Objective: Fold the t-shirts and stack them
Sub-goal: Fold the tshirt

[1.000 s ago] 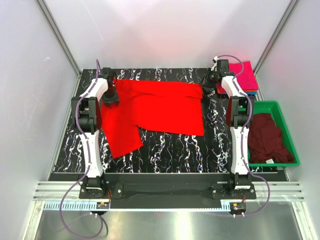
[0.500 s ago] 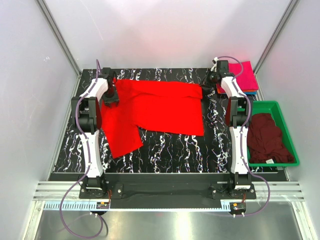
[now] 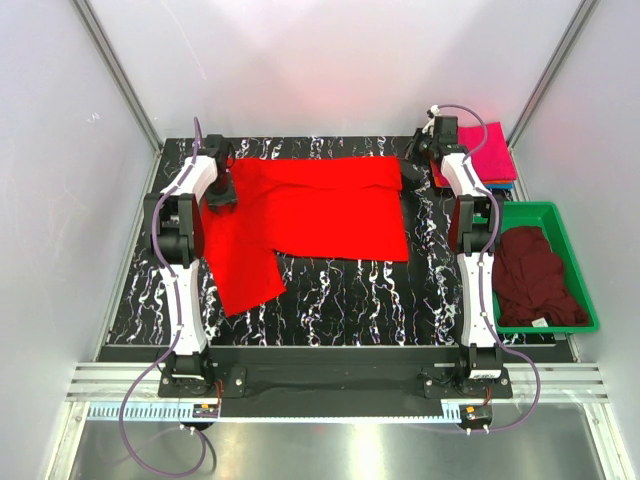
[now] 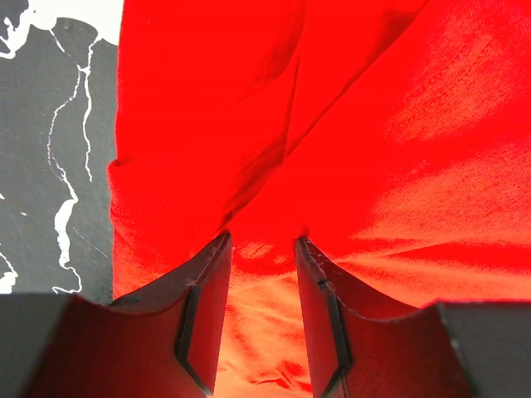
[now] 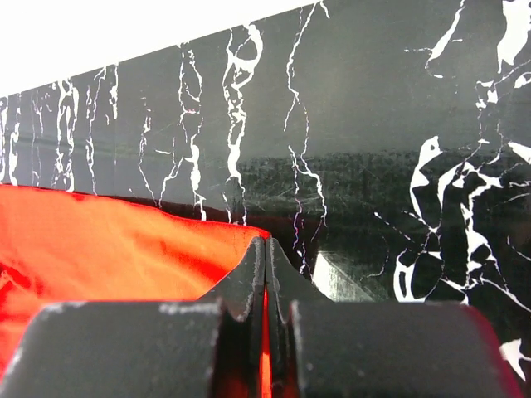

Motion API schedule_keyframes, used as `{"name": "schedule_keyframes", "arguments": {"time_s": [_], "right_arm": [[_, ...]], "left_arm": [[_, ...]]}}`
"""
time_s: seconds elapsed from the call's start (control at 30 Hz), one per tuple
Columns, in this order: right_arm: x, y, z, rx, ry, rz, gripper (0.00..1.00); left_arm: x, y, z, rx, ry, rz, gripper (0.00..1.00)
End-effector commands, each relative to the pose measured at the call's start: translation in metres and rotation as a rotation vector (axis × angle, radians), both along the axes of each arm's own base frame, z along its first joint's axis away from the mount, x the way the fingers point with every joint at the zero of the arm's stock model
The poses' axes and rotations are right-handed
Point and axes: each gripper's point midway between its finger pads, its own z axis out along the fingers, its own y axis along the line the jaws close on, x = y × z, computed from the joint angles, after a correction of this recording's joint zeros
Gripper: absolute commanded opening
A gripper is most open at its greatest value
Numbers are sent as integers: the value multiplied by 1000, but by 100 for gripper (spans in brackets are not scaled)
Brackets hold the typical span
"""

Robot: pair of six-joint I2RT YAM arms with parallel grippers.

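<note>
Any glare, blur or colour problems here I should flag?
Top external: evenly lit, a pink cast on the back wall above the red t-shirt. Left wrist: the cloth is oversaturated, with orange hot spots. Right wrist: the strip beyond the table is blown white, and the right claw body is soft.

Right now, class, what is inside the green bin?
The green bin holds a crumpled dark maroon t-shirt. Anything beneath it is hidden by the cloth.
</note>
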Motion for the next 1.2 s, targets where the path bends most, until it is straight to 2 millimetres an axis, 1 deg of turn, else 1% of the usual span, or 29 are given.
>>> {"name": "schedule_keyframes", "arguments": {"time_s": [0.0, 0.03, 0.07, 0.1, 0.17, 0.23, 0.27, 0.33, 0.37, 0.43, 0.5, 0.53, 0.6, 0.63, 0.67, 0.7, 0.73, 0.77, 0.8, 0.83, 0.87, 0.9, 0.93, 0.97, 1.0, 1.03, 1.07, 1.13, 1.17], "right_arm": [[16, -25, 11, 2, -69, -38, 0], [17, -28, 10, 6, -68, -50, 0], [18, -30, 4, 13, -58, -59, 0], [22, -35, 10, 10, -67, -76, 0], [26, -40, 7, 6, -63, -101, 1], [32, -41, 17, 28, -94, -114, 7], [33, -38, 15, 59, -87, -115, 8], [37, -36, 19, 88, -106, -120, 11], [37, -33, 20, 115, -102, -118, 22], [37, -31, 23, 129, -109, -112, 33], [35, -29, 33, 134, -117, -98, 42], [33, -28, 36, 130, -115, -93, 43], [27, -30, 54, 107, -114, -88, 43], [23, -30, 60, 104, -108, -89, 43], [12, -31, 73, 94, -81, -93, 42], [4, -32, 77, 88, -53, -105, 37], [-3, -35, 79, 77, -23, -135, 34], [-24, -32, 81, 74, 41, -142, 31], [-36, -30, 81, 70, 71, -144, 28], [-47, -27, 79, 62, 105, -156, 20], [-71, -19, 77, 57, 152, -144, 18], [-85, -2, 76, 45, 173, -114, 15], [-96, 4, 73, 16, 187, -104, 12], [-117, 11, 70, -5, 226, -90, 10], [-129, 27, 66, -28, 246, -63, 9], [-137, 29, 75, -43, 242, -74, 7], [-153, 34, 59, -48, 291, -72, 6], [-168, 47, 53, -46, 325, -66, 4], [-181, 49, 45, -55, 356, -62, 3]], "left_arm": [[-3, 20, -9, 92, 38, 5, 42], [-3, 21, -9, 95, 38, 7, 42], [-3, 22, -8, 99, 38, 5, 42], [-3, 24, -8, 108, 39, 6, 42], [-2, 25, -8, 116, 37, 4, 42], [-1, 25, -6, 117, 31, 3, 42], [2, 24, -4, 109, 16, -1, 42], [7, 17, 0, 74, -6, -16, 43], [11, 14, 2, 62, -25, -19, 43], [18, 7, 10, 29, -54, -34, 44], [27, -2, 22, 5, -90, -60, 46], [31, -5, 29, -1, -107, -68, 46], [35, -13, 39, -33, -121, -85, 48], [41, -15, 49, -44, -146, -87, 48], [40, -17, 56, -52, -153, -83, 49], [41, -18, 61, -59, -164, -70, 49], [40, -17, 72, -57, -182, -62, 49], [40, -16, 77, -52, -193, -45, 49], [40, -16, 82, -49, -203, -37, 50], [38, -16, 86, -46, -207, -34, 50], [38, -17, 95, -45, -221, -31, 50], [36, -18, 97, -41, -222, -33, 50], [31, -20, 97, -41, -209, -37, 50], [27, -25, 105, -42, -217, -44, 50], [17, -29, 98, -45, -186, -53, 50], [12, -34, 99, -54, -189, -61, 49], [-5, -47, 96, -93, -168, -80, 49], [-18, -59, 94, -135, -172, -94, 49], [-26, -67, 89, -155, -159, -96, 48]]}}
